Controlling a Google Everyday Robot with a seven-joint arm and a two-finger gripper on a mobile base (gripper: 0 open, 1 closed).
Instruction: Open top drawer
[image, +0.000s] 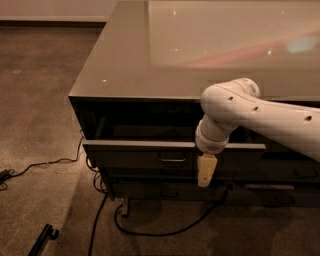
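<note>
The top drawer (135, 156) stands pulled partly out of the dark cabinet (130, 65), with its dark inside showing behind the front. Its small metal pull (172, 159) is at the middle of the front. My gripper (206, 174) hangs down from the white arm (260, 112) in front of the drawer front, just to the right of the pull and apart from it. It holds nothing that I can see.
A slimmer drawer (160, 191) sits below the open one, and the neighbouring stack (295, 172) is to the right. Black cables (150, 232) trail over the carpet under the cabinet. A black bar (44, 239) lies on the floor at the lower left.
</note>
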